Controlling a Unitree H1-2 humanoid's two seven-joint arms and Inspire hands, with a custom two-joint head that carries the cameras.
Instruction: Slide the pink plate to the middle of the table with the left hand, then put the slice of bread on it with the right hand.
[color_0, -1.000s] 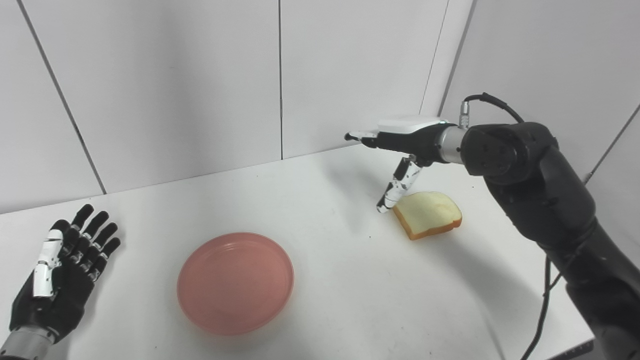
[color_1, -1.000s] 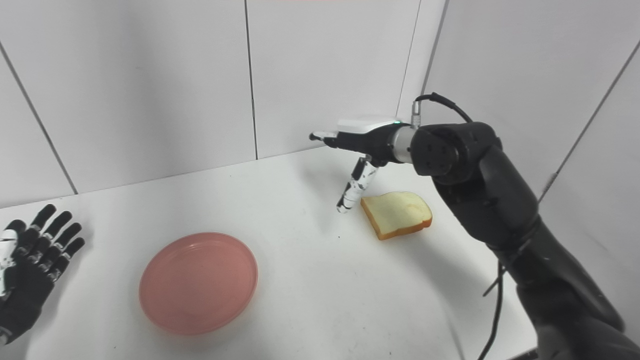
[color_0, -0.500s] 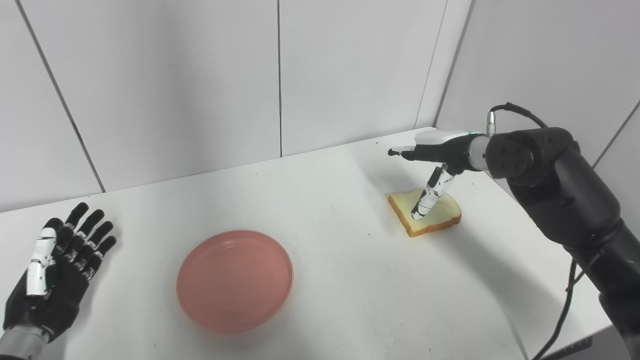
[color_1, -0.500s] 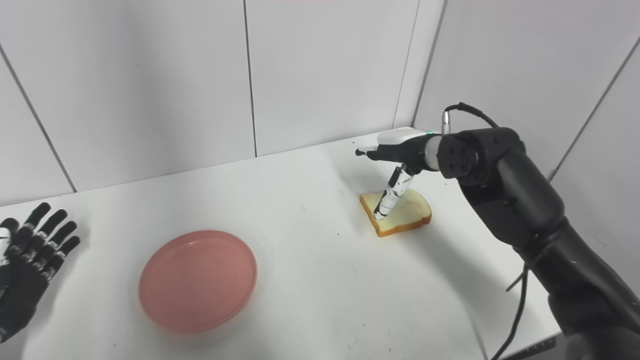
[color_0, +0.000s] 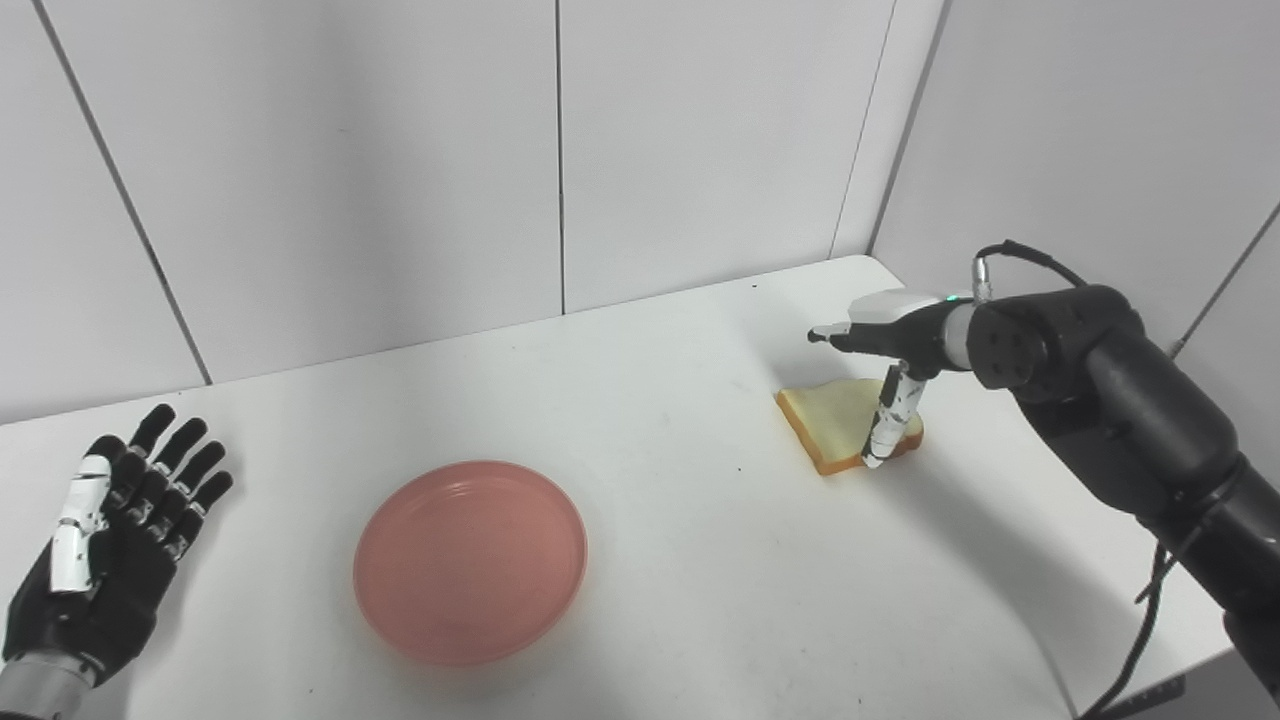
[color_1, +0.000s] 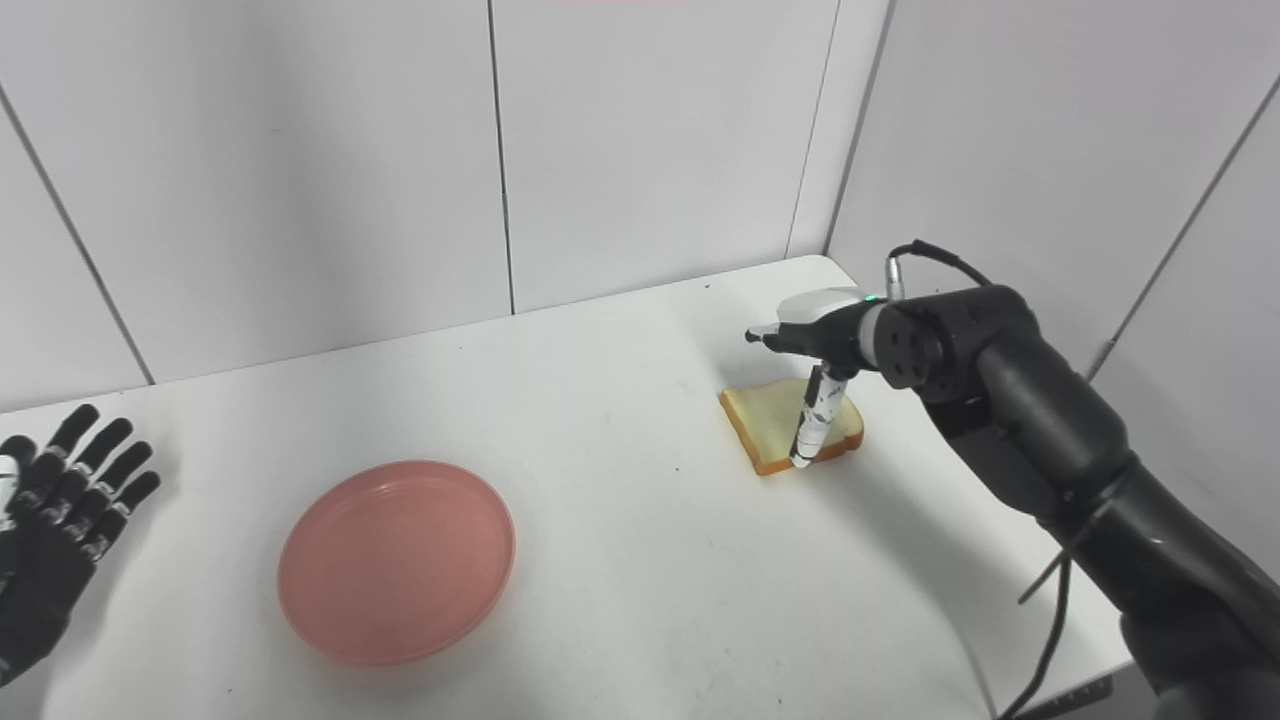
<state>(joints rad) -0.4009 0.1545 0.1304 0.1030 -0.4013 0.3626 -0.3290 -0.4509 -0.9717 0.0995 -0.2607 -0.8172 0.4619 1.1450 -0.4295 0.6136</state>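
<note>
Bread slice (color_0: 838, 423) lies far right under the open right robot hand (color_0: 880, 345), thumb touching its near edge; pink plate (color_0: 470, 560) sits centre-left, left robot hand (color_0: 110, 560) open.

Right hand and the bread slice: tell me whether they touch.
Cannot tell. In both eye views the right hand hangs over the bread slice, its thumb crossing the slice's near edge, but neither view plainly shows contact or a gap.
</note>
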